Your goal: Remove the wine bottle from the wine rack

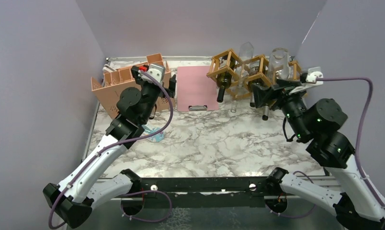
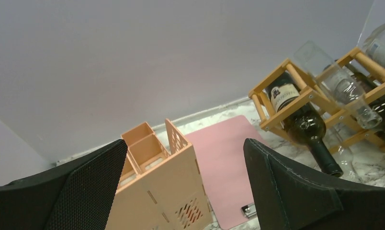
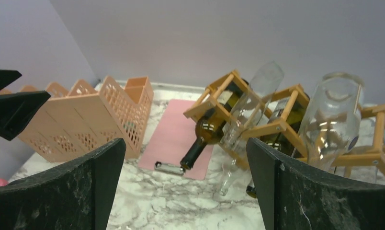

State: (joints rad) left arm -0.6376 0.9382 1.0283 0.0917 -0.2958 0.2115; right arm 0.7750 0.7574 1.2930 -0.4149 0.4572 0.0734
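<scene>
Approach stage, apparently: right gripper (image 3: 183, 143) and left gripper (image 2: 186, 143) stood wide, empty; next move likely needed the right around the wine bottle (image 3: 207, 130) neck in the wine rack (image 3: 269, 128).

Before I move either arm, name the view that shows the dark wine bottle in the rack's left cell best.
Left wrist: the dark wine bottle is large there, label to mouth, in the wine rack. Right wrist shows it smaller, beside a clear bottle. Top external shows its body and neck, tiny.

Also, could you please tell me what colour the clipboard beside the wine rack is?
The clipboard is pink; the top view shows it best.
</scene>
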